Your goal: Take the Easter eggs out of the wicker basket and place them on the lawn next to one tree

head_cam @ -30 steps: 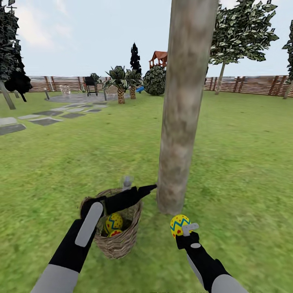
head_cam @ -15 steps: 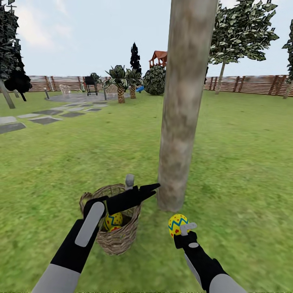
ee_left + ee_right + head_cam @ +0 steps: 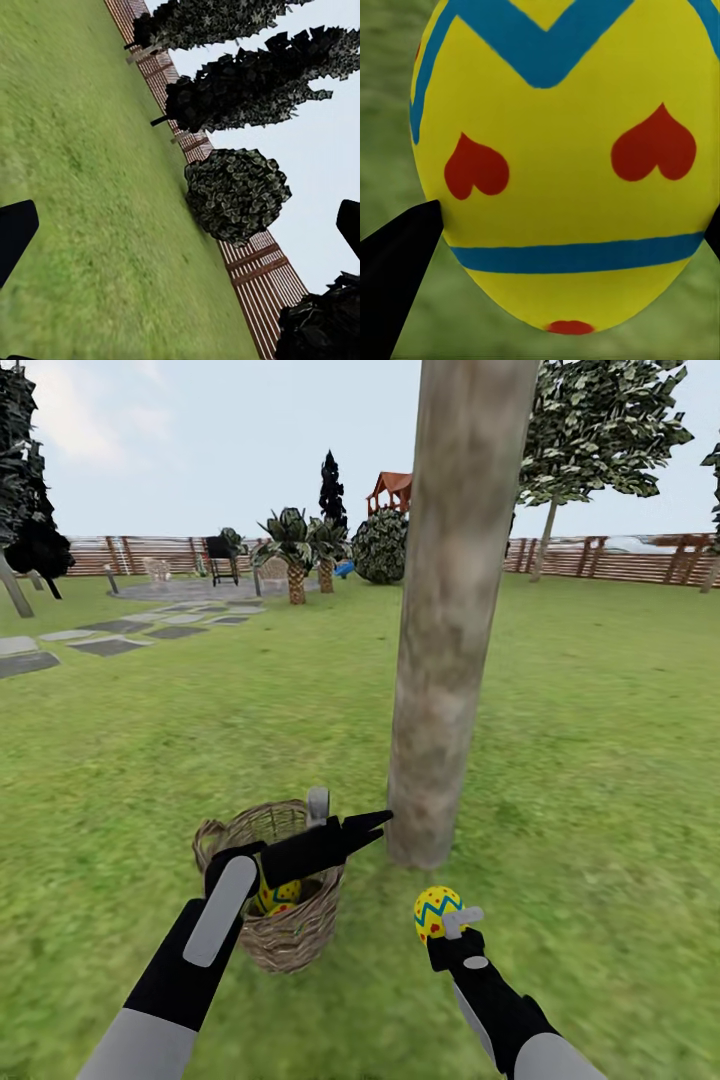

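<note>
The wicker basket [image 3: 285, 935] stands on the lawn [image 3: 600, 760] just left of the thick pale trunk of the tree [image 3: 440, 660]. One yellow Easter egg [image 3: 282, 895] shows inside the basket, half hidden by my left arm; I cannot make out a further egg there. My left gripper [image 3: 345, 817] hovers open over the basket's far rim, empty, and its view [image 3: 180, 225] looks across grass to a fence. My right gripper [image 3: 452, 928] is shut on a yellow egg with a blue zigzag and red hearts [image 3: 436, 912] [image 3: 562, 165], low over the grass in front of the trunk's base.
Grey stepping stones [image 3: 100, 645] lead to a paved circle with a grill [image 3: 222, 560] at the far left. Short palms [image 3: 295, 550], a round bush [image 3: 380, 550] and a wooden play tower [image 3: 392, 495] stand before the fence [image 3: 620, 558]. Open grass spreads right of the trunk.
The whole head view has shifted slightly, so the camera moved. My left gripper has hardly moved in the view. The right gripper keeps the egg and has hardly moved in the view.
</note>
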`<state>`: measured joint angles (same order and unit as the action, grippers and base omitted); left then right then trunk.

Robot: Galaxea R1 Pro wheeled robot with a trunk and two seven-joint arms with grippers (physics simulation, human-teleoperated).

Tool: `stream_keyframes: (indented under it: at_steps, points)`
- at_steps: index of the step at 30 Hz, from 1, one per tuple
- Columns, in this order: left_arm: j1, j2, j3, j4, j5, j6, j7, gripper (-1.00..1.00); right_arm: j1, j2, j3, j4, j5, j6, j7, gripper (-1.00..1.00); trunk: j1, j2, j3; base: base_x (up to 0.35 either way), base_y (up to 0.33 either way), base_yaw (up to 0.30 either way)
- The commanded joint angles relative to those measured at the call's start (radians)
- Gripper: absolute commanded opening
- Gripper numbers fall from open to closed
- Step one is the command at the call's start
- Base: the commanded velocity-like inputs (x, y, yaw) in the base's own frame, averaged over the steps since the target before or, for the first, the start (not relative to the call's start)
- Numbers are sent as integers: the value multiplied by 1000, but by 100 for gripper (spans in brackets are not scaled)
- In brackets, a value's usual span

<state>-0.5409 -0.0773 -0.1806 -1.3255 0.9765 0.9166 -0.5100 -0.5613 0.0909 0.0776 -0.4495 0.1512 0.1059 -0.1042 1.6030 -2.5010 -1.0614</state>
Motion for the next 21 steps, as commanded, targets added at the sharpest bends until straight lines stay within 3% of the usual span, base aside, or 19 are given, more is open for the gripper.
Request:
stream_keyframes:
  at_steps: [1,11,17,21]
  points:
    - [-1,0,1,0,1,5,-2,100,0,0,5,-2,9,9,-6,-100,0,-1,-5,0,0,0]
    - [-1,-5,0,-1,1,4,-2,100,0,0,5,-3,7,9,-6,-100,5,-3,-44,0,0,0]
    - [-1,-2,0,-1,2,-2,-8,100,0,0,5,-3,7,9,-6,-100,5,-3,-44,0,0,0]
    - [-1,-4,-2,0,1,-4,-64,100,0,0,5,-2,7,9,-6,-100,5,-3,-44,229,0,0]
